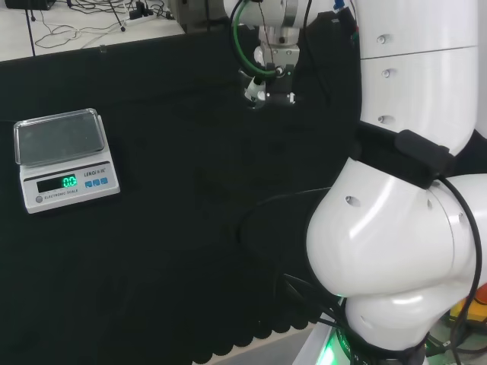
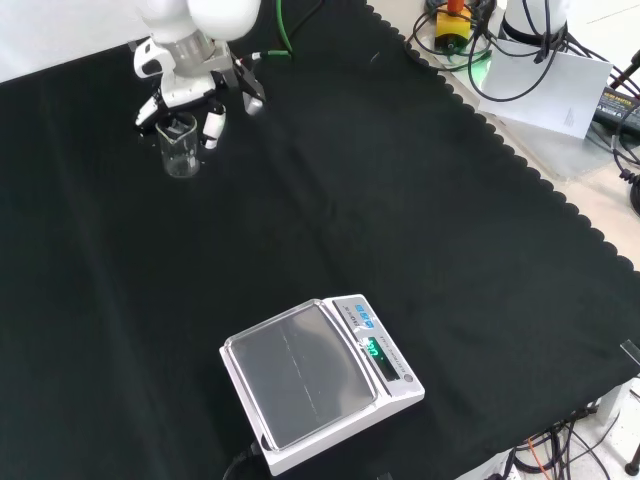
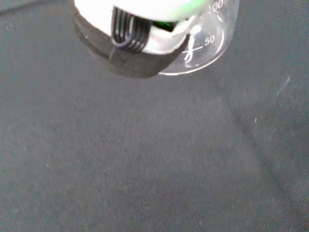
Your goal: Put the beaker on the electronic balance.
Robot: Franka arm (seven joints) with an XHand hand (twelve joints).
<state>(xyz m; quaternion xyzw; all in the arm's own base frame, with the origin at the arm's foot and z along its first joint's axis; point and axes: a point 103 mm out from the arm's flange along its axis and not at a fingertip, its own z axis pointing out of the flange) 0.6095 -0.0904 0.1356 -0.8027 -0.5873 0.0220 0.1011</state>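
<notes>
The hand [image 2: 190, 85] is reaching down at the far end of the black cloth [image 2: 330, 190] in the front view, its fingers curling round a clear glass beaker [image 2: 180, 148] that is held up off the cloth. In the wrist view the beaker [image 3: 205, 46] is sitting just beside the palm, showing white graduation marks. The electronic balance [image 2: 318, 385] is lying well apart from the hand, nearer the front camera, its pan bare and its green display glowing; I am leaving its print unread.
</notes>
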